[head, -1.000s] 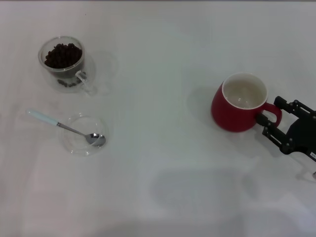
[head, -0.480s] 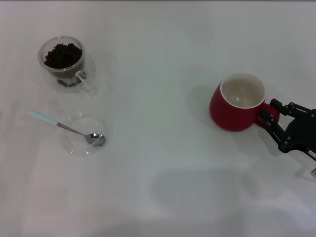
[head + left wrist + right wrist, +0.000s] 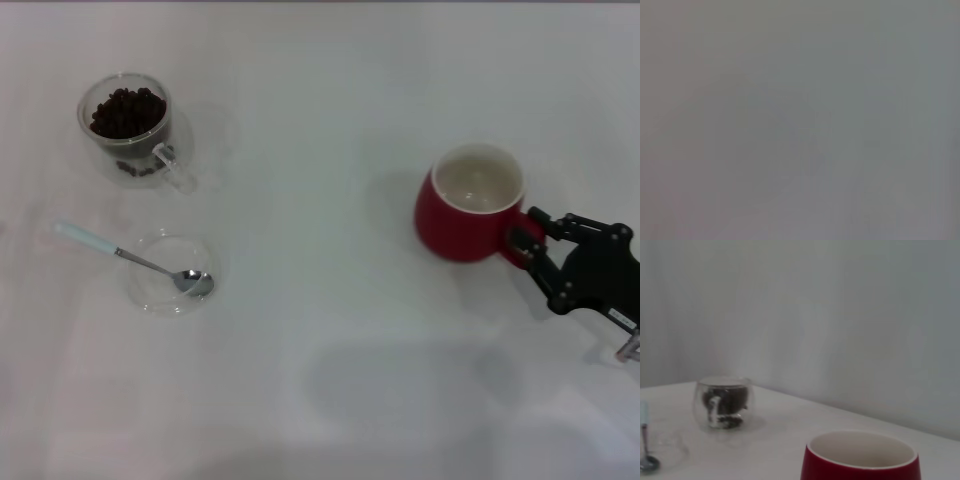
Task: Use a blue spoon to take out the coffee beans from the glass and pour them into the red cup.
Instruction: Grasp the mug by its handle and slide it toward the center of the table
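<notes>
Here the right gripper (image 3: 527,250) is seen at the red cup (image 3: 468,204), its black fingers closed about the loop handle at the cup's four o'clock side. The cup stands upright at the right of the table (image 3: 330,130), white inside showing and no beans visible in it. The left gripper is not in view; its wrist camera shows only a grey blank.

The glass (image 3: 127,125) stands far off at about ten o'clock from the cup, heaped with beans (image 3: 127,111), a few more seen low between its double walls. The spoon (image 3: 135,260) lies at six o'clock from the glass, its silver bowl resting in a shallow clear dish (image 3: 170,274), its pale handle pointing out toward ten o'clock over the rim onto the table.

The cup is judged to be heavy, stiff and glossy, so a pinch on the handle alone may let it swing or slip; a firm hold near the handle's root would be steadier. The spoon is judged light, thin and lying low; it would best be taken at the blue handle, where it overhangs the dish. The glass is judged fragile and easily tipped when scooped from. The beans are light, loose and apt to roll off a shallow spoon.
</notes>
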You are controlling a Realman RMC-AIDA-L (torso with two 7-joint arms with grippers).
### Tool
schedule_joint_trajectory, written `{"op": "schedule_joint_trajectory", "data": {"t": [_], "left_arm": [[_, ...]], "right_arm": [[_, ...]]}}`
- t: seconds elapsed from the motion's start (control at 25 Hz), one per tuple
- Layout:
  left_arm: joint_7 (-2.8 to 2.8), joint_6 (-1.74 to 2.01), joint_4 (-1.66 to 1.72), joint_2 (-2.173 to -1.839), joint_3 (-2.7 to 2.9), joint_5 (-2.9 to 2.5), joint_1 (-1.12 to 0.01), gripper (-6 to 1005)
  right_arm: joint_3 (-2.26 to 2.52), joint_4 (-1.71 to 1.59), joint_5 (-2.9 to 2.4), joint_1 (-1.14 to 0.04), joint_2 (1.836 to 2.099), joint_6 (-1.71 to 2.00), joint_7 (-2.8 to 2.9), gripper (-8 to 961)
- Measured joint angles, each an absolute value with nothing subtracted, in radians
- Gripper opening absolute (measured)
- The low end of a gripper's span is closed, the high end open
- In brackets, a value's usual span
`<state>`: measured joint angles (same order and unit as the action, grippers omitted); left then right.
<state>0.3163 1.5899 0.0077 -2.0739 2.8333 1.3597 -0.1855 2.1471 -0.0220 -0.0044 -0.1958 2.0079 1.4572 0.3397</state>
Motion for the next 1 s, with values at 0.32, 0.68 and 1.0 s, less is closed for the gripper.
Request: {"op": "schedule_joint_trajectory", "data": {"t": [0.32,0.68,1.0], "left_arm": [[0.316,1.589,0.008,-2.074,2.833,1.359,-0.185,888],[0.316,1.589,0.008,-2.074,2.833,1.357,-0.180,888],[0.316,1.589,0.008,-2.072,2.837,1.358,-0.181,887]], "right_arm": [[2.220,-0.095,-0.005,-0.198,2.009,1.439,0.347,223],[2.318,-0.204,-0.005,-0.201,2.011,1.360,0.356,226],[2.374,-0.254,-0.005,-0.210,2.011,1.346,0.363,230]]}}
